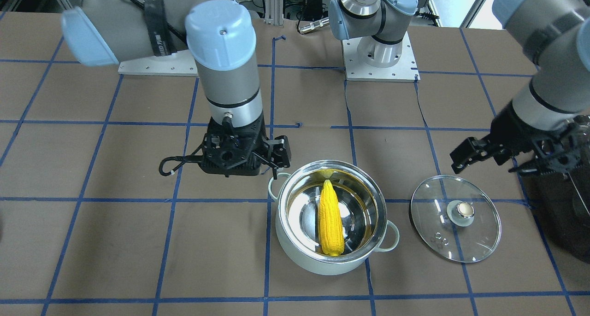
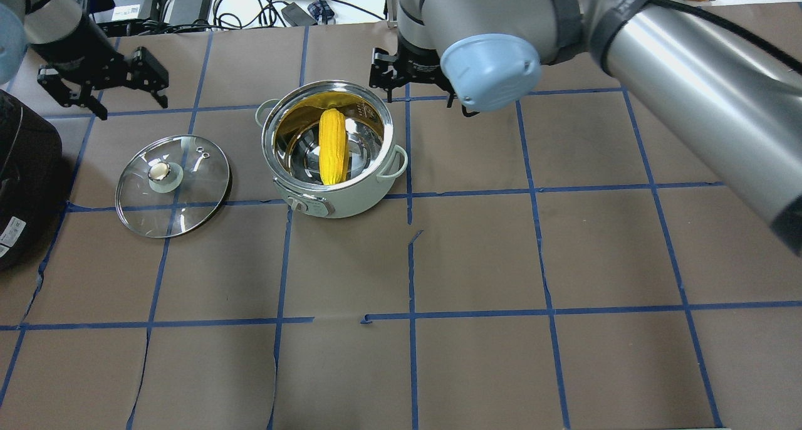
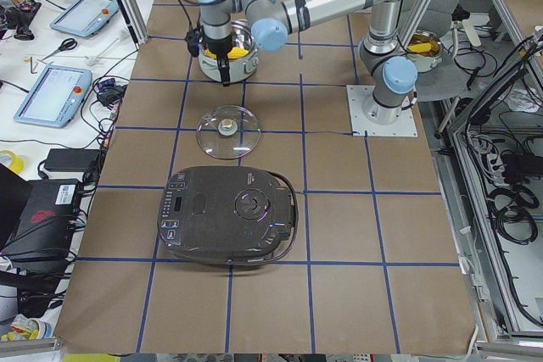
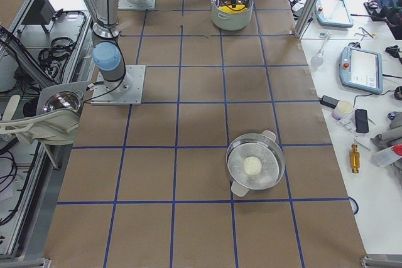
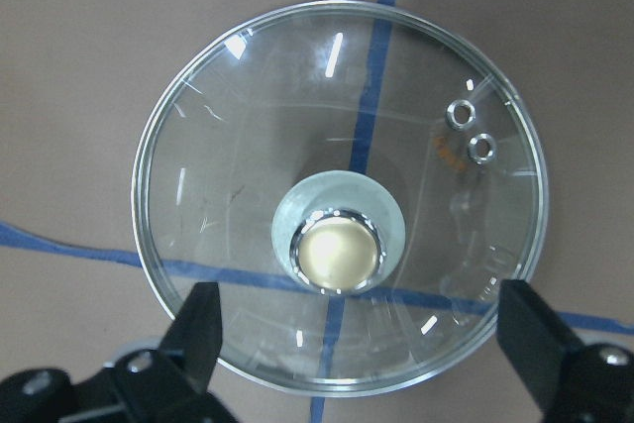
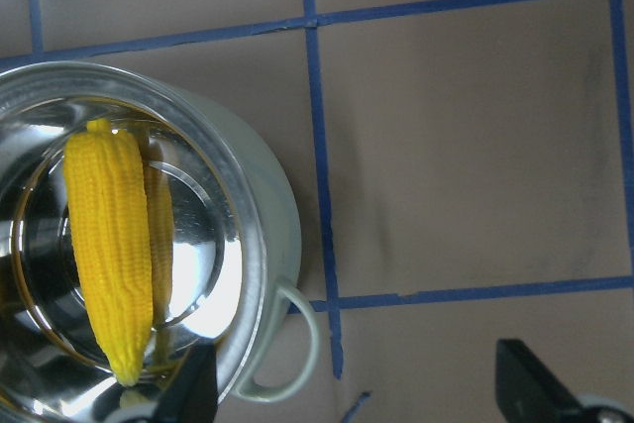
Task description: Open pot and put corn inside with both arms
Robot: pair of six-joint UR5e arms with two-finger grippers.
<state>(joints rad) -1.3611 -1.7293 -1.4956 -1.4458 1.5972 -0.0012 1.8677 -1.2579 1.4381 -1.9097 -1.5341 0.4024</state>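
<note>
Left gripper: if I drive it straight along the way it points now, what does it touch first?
The left gripper would likely meet the glass lid on the table, its brass knob first: in the left wrist view the knob sits about midway between the open fingers. Depth is unclear.

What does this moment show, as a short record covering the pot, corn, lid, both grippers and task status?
pot: pot upright on the table, uncovered
corn: corn lying inside the pot, leaning on its wall
lid: lid flat on the table, knob up, apart from the pot on the robot's left side
left gripper: left gripper open, empty, above the lid, not touching it
right gripper: right gripper open, empty, beside the pot
other: black appliance further to the robot's left
task status: pot opened, corn inside
</note>
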